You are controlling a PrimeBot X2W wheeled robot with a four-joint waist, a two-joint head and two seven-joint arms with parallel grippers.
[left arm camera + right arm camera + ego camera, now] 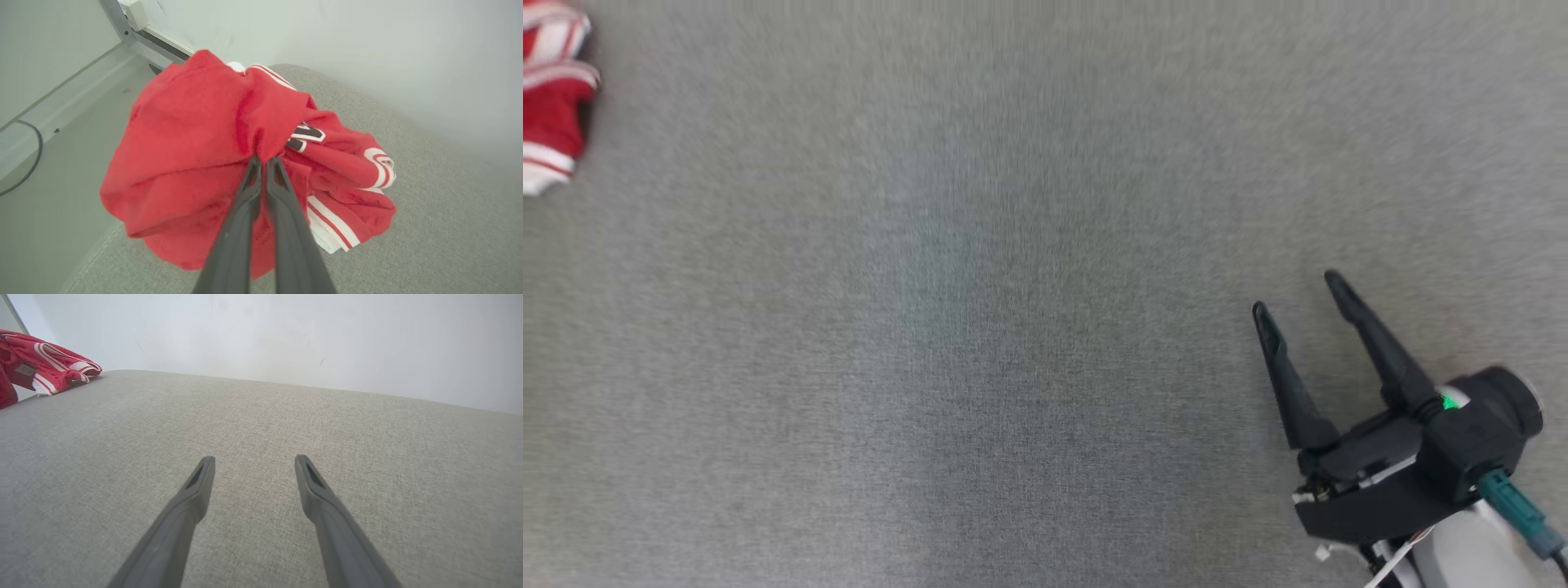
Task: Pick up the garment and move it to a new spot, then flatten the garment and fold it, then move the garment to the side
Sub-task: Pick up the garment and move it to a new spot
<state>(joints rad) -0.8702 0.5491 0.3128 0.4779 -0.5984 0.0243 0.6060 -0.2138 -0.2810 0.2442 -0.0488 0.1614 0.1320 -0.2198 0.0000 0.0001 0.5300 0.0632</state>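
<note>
The garment [192,134] is a crumpled red jersey with white stripes, bunched at the corner of the grey fabric surface [429,212]. My left gripper [263,160] is shut on a fold of the red cloth near the top of the heap. In the head view a part of the garment [551,98] shows at the far upper left edge. In the right wrist view the garment [45,367] lies far off at the upper left. My right gripper [1297,292] stands open above the surface at the lower right, its fingers [200,482] holding nothing.
The grey fabric surface [1013,327] stretches wide between the garment and my right gripper. Past its corner lie the floor [61,171], a dark cable [32,163] and a metal rail [155,38] along the pale wall.
</note>
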